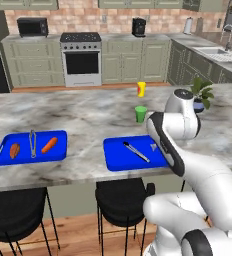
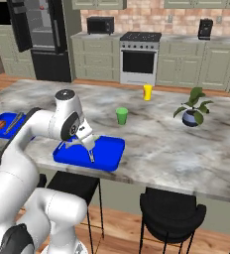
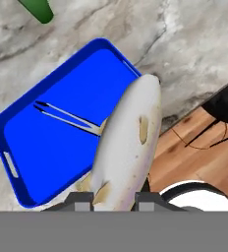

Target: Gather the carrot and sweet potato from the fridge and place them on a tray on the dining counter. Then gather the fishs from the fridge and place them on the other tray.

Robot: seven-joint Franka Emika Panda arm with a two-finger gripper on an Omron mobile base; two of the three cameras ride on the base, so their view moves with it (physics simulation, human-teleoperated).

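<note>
My gripper [image 3: 113, 199] is shut on the pale silvery-beige fish [image 3: 128, 142], which hangs over the near right edge of a blue tray [image 3: 52, 142] on the dining counter [image 3: 194, 34]. In the right base view the gripper [image 2: 82, 140] holds the fish [image 2: 88, 145] low over that tray [image 2: 107, 149]. Thin metal tongs [image 3: 67, 115] lie in this tray. The other blue tray [image 1: 3, 142], to the left, holds the sweet potato [image 1: 15, 150], the carrot [image 1: 49, 145] and a second pair of tongs [image 1: 32, 143]. The black fridge [image 2: 42, 34] stands far back.
A green cup [image 1: 141, 114] and a yellow cup [image 1: 141, 89] stand on the counter beyond the tray, and a potted plant [image 2: 192, 111] sits to the right. Black stools [image 1: 123, 200] line the near edge. Stove and cabinets run along the back wall.
</note>
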